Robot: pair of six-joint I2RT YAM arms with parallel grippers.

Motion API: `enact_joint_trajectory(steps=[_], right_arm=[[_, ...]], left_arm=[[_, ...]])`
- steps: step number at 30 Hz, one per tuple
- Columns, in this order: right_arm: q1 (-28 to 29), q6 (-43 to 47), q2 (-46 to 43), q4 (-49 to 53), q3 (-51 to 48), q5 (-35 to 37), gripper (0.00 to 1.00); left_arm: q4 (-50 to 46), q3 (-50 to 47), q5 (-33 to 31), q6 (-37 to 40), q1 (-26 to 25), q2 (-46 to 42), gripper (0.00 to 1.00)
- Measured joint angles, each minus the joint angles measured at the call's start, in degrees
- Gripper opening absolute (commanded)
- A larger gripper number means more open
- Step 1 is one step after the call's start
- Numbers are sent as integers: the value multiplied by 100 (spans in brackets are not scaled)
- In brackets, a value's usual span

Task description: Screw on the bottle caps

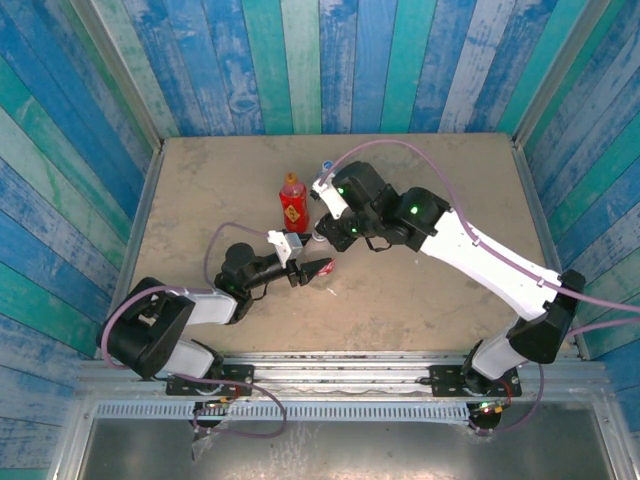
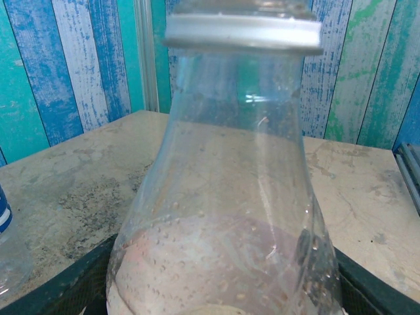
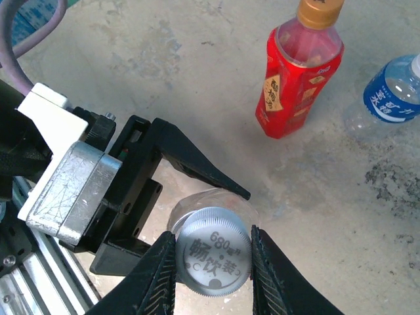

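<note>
bottle cap (image 3: 213, 252), ribbed, atop clear bottle (image 2: 223, 197)

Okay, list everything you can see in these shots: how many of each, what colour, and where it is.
red-wrapped bottle: one, red with a yellow label, upright mid-table, apart from both arms.
orange cap: one, orange, on the red-wrapped bottle's neck.
blue-label bottle: one, clear with a blue label, on the table beside the red-wrapped bottle.
clear bottle: one, transparent, held in the left gripper.
white cap: one, whitish with printed characters, over the clear bottle's mouth.
table: one, beige and stained.
walls: blue and teal planks around the table.
left gripper: one, black, closed on the clear bottle.
right gripper: one, black, closed on the white cap.
</note>
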State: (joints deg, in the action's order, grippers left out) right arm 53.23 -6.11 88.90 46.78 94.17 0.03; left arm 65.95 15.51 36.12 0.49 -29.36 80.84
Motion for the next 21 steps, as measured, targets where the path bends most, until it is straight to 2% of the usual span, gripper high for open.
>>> enact_joint_trajectory(steps=[11,21], right_arm=[[74,162,330,511,452,-46,28],[120,240,826,1390,1325,2,27]], left_arm=[[-59,31,46,42,2,0,69],[-72,42,125,120,2,-2,68]])
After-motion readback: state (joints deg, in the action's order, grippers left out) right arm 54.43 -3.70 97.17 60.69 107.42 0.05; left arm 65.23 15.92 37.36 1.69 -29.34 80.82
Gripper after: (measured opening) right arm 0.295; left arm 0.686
